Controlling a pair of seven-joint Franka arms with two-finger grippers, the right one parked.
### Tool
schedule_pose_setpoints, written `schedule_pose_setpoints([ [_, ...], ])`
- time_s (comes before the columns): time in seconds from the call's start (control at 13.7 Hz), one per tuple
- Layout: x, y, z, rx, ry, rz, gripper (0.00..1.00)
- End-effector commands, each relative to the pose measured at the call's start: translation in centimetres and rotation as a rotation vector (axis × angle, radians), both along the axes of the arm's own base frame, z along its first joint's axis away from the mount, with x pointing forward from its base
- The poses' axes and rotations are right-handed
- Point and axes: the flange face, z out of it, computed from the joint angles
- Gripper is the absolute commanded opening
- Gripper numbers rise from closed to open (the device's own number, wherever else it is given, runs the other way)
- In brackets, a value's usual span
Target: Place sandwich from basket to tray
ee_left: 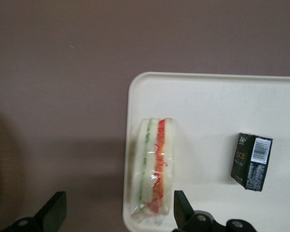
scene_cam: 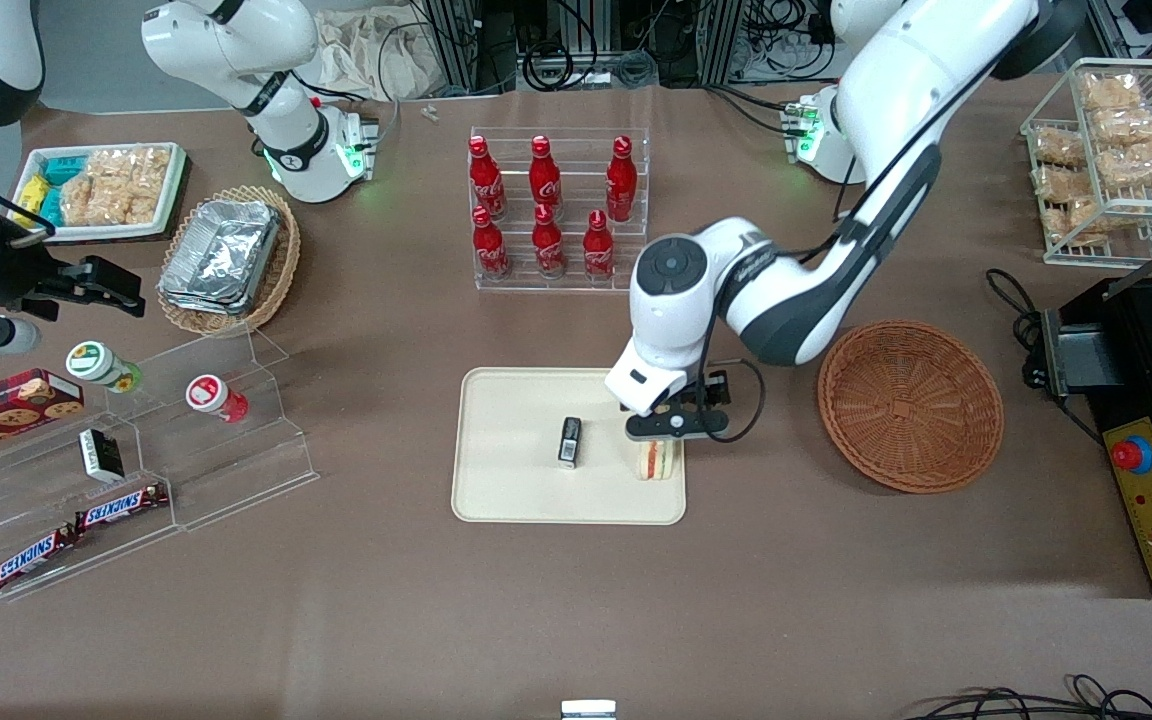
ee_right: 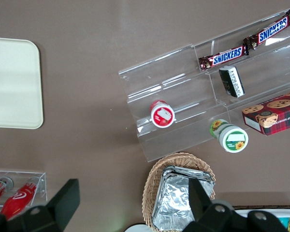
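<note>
Sandwich (scene_cam: 657,458) lying on the tray (scene_cam: 516,490), close to the tray edge nearest the basket (scene_cam: 909,405). Gripper (scene_cam: 669,436) right above it, fingers (ee_left: 52,211) spread wide, holding nothing. Small black box (scene_cam: 569,442) on the tray beside the sandwich, apart. Rack of red bottles (scene_cam: 548,208) farther from the camera.

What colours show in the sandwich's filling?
Red and green stripes between pale bread on the sandwich, clearest in the left wrist view; the gripper sits open above it.
</note>
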Motion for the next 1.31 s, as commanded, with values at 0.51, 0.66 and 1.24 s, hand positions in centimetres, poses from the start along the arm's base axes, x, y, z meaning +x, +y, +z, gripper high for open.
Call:
schedule_pose_setpoints([
  [0.51,4.0,16.2,16.7,-0.058,0.236,-0.011,1.0],
  [0.66,3.0,19.7,19.9,-0.061,0.269,-0.073,1.0],
  [1.24,-2.5,31.2,30.4,-0.135,0.233,-0.077,1.0],
])
